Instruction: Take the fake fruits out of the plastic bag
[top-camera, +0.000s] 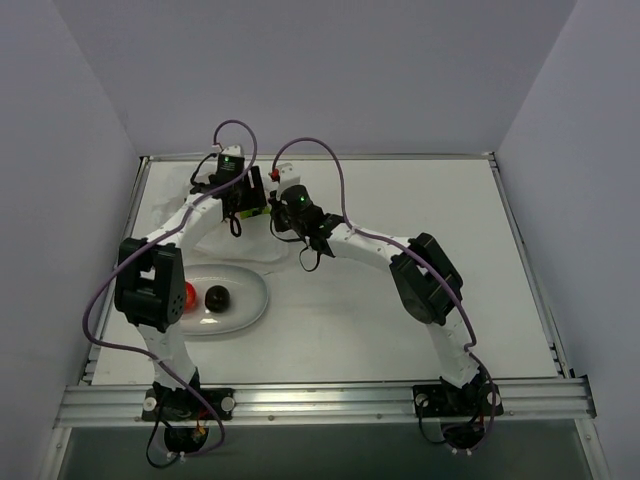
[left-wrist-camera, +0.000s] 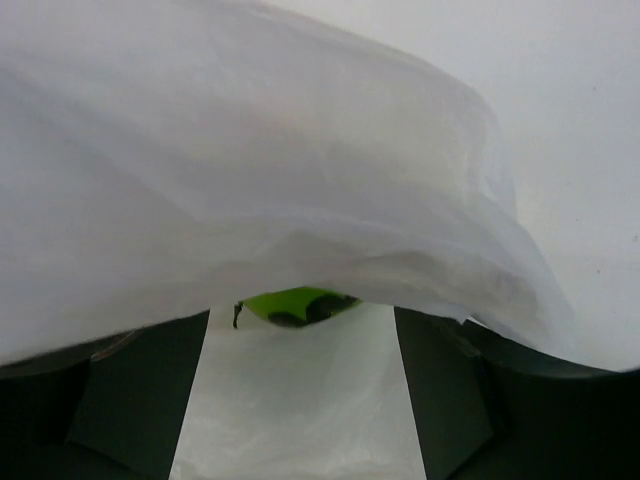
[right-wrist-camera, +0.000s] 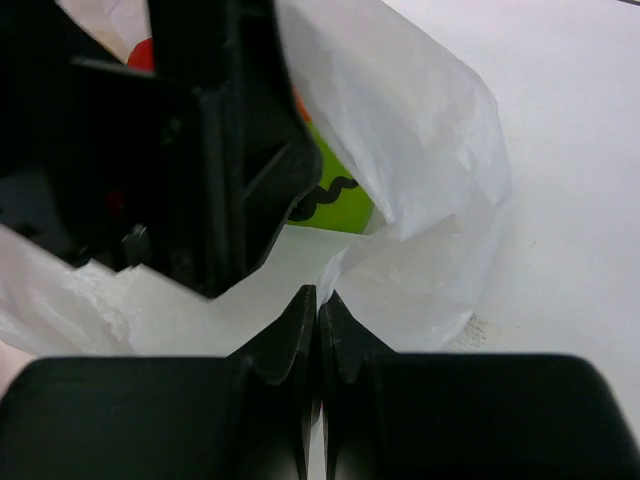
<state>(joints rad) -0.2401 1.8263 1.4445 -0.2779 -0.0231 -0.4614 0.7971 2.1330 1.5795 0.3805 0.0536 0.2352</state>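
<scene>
Both arms reach up the top view with bent elbows, and their wrists meet at upper centre over the plastic bag (right-wrist-camera: 420, 130). The left gripper (left-wrist-camera: 300, 400) is spread wide under the bag's upper sheet and holds nothing. The right gripper (right-wrist-camera: 318, 305) has its fingers pressed together on a fold of the bag. The bag's long axis cannot be told. A green thing (left-wrist-camera: 295, 305) lies inside. At lower left, a plate (top-camera: 255, 300) holds the red apple (top-camera: 188, 295) and the dark ball (top-camera: 217, 297).
</scene>
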